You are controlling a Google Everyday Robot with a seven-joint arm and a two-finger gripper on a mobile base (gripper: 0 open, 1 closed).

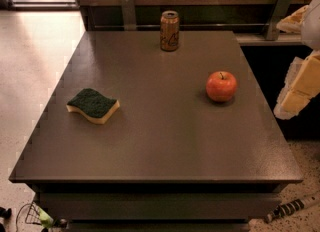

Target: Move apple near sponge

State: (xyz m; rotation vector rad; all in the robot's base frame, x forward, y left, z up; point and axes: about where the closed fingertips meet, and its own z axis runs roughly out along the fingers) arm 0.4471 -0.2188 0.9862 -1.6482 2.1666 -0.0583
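Camera view: apple (221,86) near desk (160,146) right edge, sponge (93,105) near left edge; pincer (300,91) beyond right edge, grip state can't tell.

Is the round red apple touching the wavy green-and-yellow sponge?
No: the round red apple lies far right of the green-topped yellow sponge, with the pale yellow gripper beyond the right edge of the table.

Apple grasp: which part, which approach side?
Grip the apple across its round middle, coming from above. It sits upright, stem up, so the widest band is level. The table around it is bare, and the can and sponge are well away. The gripper hangs just off the table's right edge, beside the apple.
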